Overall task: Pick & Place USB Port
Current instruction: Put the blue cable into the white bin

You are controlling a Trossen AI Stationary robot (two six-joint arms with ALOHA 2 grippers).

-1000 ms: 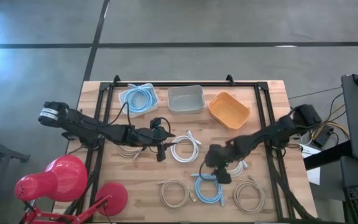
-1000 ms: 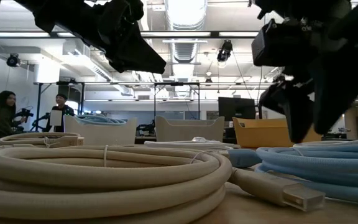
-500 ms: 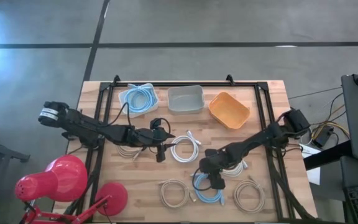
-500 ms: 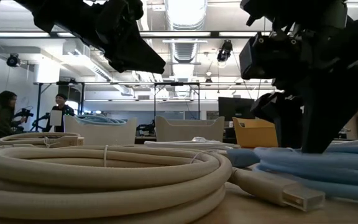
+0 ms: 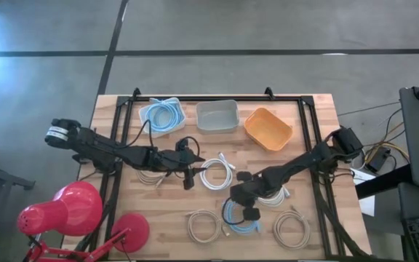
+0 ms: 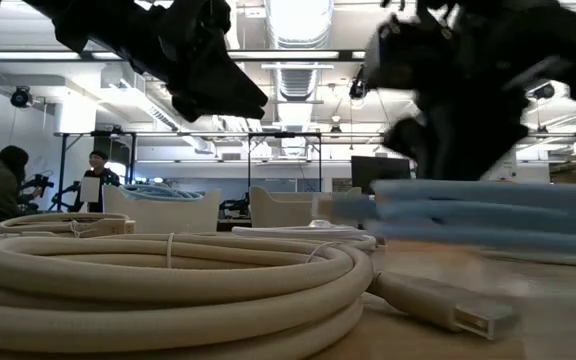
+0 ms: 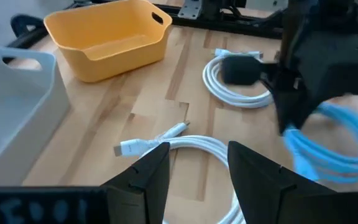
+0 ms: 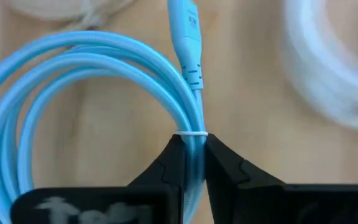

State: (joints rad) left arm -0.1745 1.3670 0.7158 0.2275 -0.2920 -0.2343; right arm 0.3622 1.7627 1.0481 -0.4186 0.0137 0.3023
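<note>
Within the last second the right claw [image 5: 241, 212] has been moved sideways from just beside the blue cable [image 5: 240, 220] onto it, and its fingers, which were spread a moment ago, have been clenched. In the right wrist view the two dark fingers [image 8: 173, 163] are seen pinched tight on the blue cable [image 8: 89, 93] at the small white tie that binds the coil, with the plug pointing away past them. In the low view the blue coil [image 6: 488, 210] appears smeared and raised off the wooden surface [image 6: 268, 345], where half a second ago it lay flat, so it is judged that the lift has just begun and that the picking half of the task is done. The placing half is judged to be left: the blue cable is near the front of the surface [image 5: 318, 138], well apart from the three bins at the back, of which the blue bin [image 5: 161, 115] already holds a cable of the same colour, while the grey bin [image 5: 217, 116] and the orange bin [image 5: 268, 128] look empty. The left claw [image 5: 188, 177] has not been moved over this second; it hangs just beside the white cable [image 5: 217, 173] with its fingers [image 7: 148, 171] parted and nothing held between them.
</note>
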